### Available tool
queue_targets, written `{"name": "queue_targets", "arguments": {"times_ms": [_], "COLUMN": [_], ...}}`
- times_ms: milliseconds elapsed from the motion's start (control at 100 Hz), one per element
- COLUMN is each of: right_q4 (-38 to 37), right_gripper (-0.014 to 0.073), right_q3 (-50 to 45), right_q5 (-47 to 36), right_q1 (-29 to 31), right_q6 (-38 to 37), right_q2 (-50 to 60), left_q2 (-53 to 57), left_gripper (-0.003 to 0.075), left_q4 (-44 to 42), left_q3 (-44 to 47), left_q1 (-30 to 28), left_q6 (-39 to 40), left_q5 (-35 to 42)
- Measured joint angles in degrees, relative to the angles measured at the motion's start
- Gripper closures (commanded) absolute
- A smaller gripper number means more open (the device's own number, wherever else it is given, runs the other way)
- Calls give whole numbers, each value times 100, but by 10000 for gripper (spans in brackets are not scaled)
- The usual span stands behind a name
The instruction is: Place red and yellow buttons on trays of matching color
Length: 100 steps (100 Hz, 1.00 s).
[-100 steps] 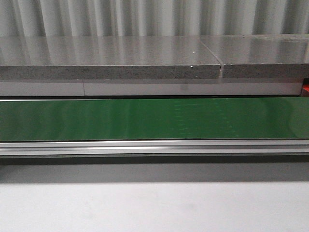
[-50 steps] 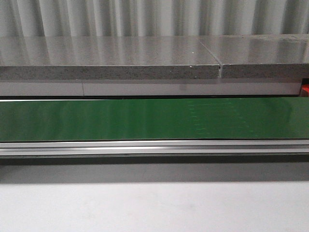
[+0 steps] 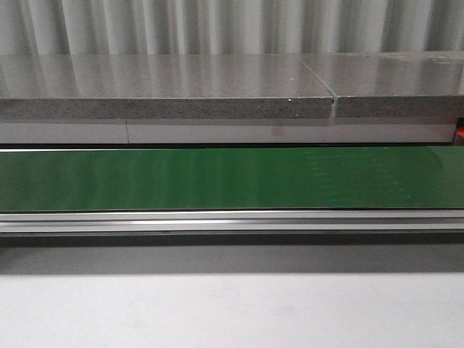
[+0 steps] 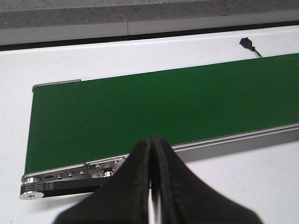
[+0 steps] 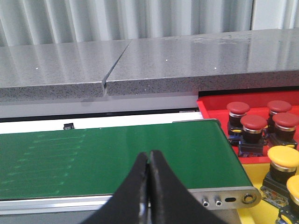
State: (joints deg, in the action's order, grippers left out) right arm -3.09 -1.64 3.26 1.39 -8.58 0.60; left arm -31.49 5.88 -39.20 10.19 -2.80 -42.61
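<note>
1. With nothing riding on the green belt [image 3: 232, 177] in any view, the only buttons visible are off the belt's end, ahead of and to one side of the right fingers [image 5: 148, 182]; none show near the left fingers [image 4: 152, 182], so the right arm is nearer.
2. Right fingers: pressed together, empty, hanging over the near rail of the belt. Left fingers: likewise together and empty, over the belt's other end by its roller [image 4: 32, 186].
3. Red buttons [image 5: 253, 122]: four counted, upright, clustered on the red tray [image 5: 210, 105], beyond the belt end from the right fingers.
4. Yellow buttons [image 5: 282, 156]: two counted, on the yellow tray [image 5: 254, 173], closer to the right fingers than the red group; the second is cut by the frame edge, so more may be hidden.
5. Judgement: colours already match trays; likely waiting on the next button, belt running crosswise to both fingers.
6. The front view shows only belt, grey surface [image 3: 167, 87] behind, no fingers.
</note>
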Motion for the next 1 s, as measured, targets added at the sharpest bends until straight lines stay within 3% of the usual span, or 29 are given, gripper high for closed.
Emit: {"name": "queue_targets", "arguments": {"times_ms": [760,880,1000], "right_q4": [0,0,0], "right_gripper": [660,660,660], "right_q3": [0,0,0], "right_q5": [0,0,0], "right_q1": [0,0,0], "right_q6": [-14,-14,-14], "right_q2": [0,0,0], "left_q2": [0,86,336], "left_gripper": [733,734,734], "left_q4": [0,-74,-477], "left_q3": [25,169,472], "left_q1": [0,0,0], "left_q6": [0,24,280], "left_q5": [35,366,1186]}}
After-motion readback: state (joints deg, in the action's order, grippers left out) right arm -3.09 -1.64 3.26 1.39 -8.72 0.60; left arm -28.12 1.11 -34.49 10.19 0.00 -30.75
